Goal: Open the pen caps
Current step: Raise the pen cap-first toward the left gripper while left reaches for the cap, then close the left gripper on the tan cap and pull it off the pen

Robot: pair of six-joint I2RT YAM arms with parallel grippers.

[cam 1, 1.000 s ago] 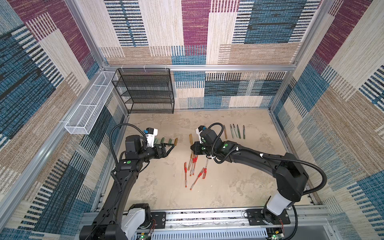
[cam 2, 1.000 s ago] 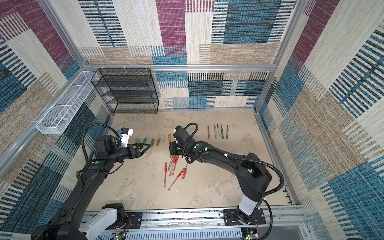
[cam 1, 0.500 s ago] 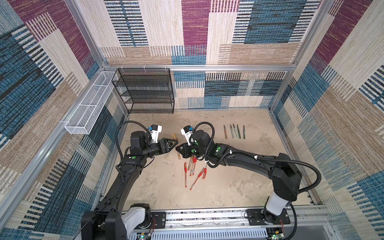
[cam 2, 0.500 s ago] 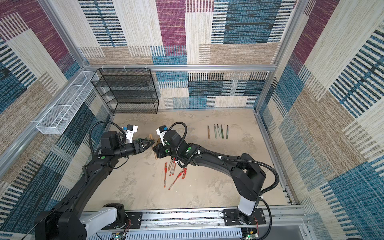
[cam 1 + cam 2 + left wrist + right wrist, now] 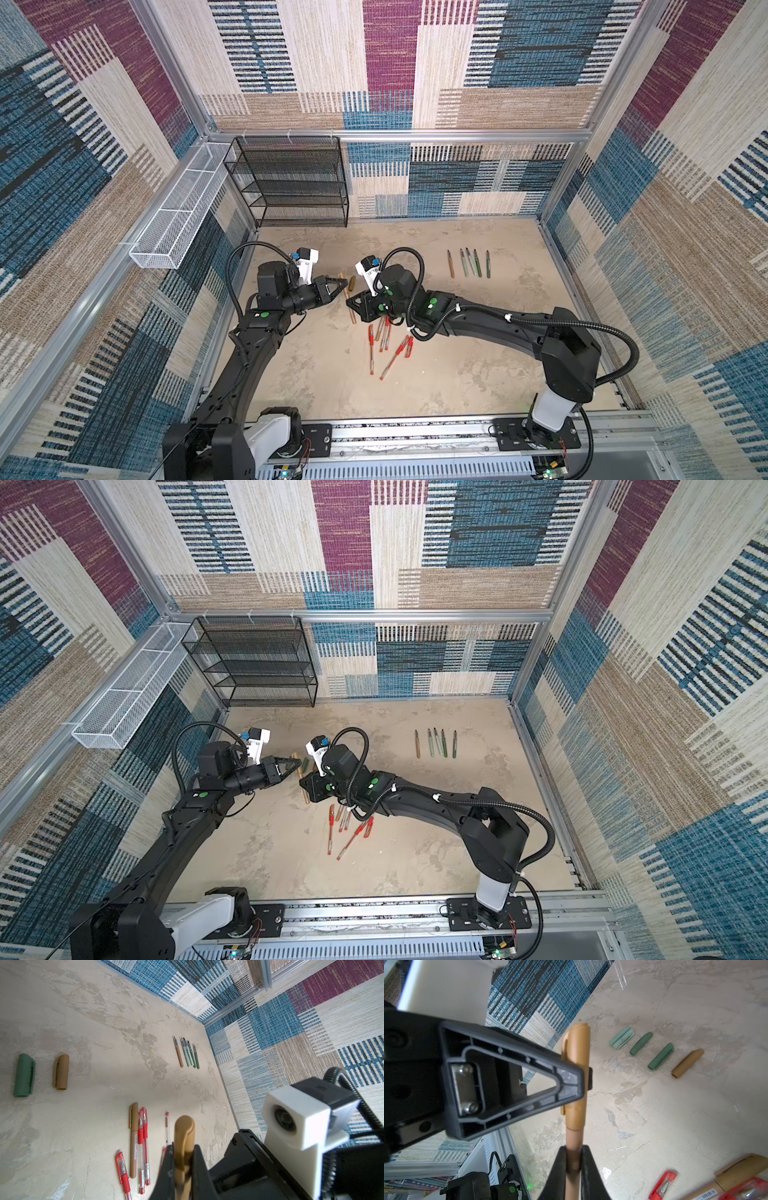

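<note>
**Grip.** Left gripper [image 5: 184,1164] is clenched on the gold-brown cap [image 5: 576,1047]. Right gripper [image 5: 573,1169] grasps the barrel [image 5: 574,1138] just below it. The cap sits on the barrel.

**Location.** Between the two arms, left of the table's [image 5: 436,374] centre.

**Visibility.**
- In both top views the gripper bodies largely mask the contact points.
- Four loose caps [image 5: 660,1056] lie in a row nearby. In the top views the left gripper hides most of that row.
- Red pens [image 5: 384,340] are partly hidden under the right arm [image 5: 478,322].
</note>
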